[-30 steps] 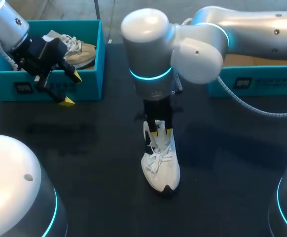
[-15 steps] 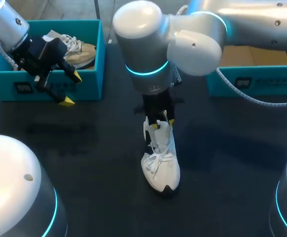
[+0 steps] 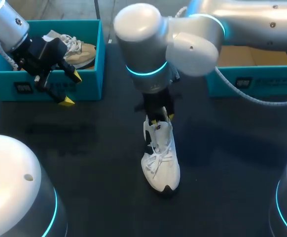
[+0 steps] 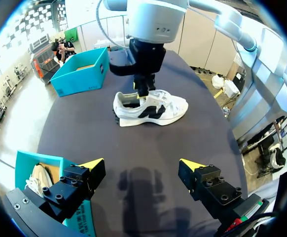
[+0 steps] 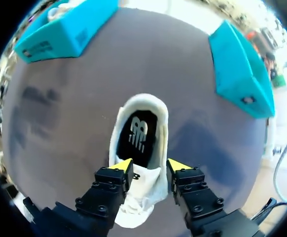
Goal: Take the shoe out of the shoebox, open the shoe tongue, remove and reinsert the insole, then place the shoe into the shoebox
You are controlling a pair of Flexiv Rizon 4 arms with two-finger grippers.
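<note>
As the right pincer (image 3: 162,120) stands over the middle of the dark counter (image 3: 84,143), its yellow-tipped fingers sit close together and clamped on the shoe tongue (image 5: 149,174) of a white shoe (image 3: 161,163). The shoe rests upright on its sole, out of both boxes, with its toe pointing toward the robot and its heel toward the far edge. The right arm comes in from the right and bends down over the shoe's collar. From the right wrist, the shoe's mouth lies open just ahead of the fingers, and the dark insole (image 5: 137,133) with a pale logo is seated inside. The laces run under the pincer.

At the far left, the left pincer (image 4: 142,165) hangs just in front of a teal shoebox (image 3: 91,74), its fingers spread wide apart and holding nothing. It is well apart from the white shoe. A tan shoe (image 3: 82,52) with white laces lies inside that box. A second teal shoebox (image 3: 262,81) stands at the far right of the counter, partly hidden behind the right arm, with a brown lining showing inside. The white shoe sits between the two boxes, nearer the robot than either.
</note>
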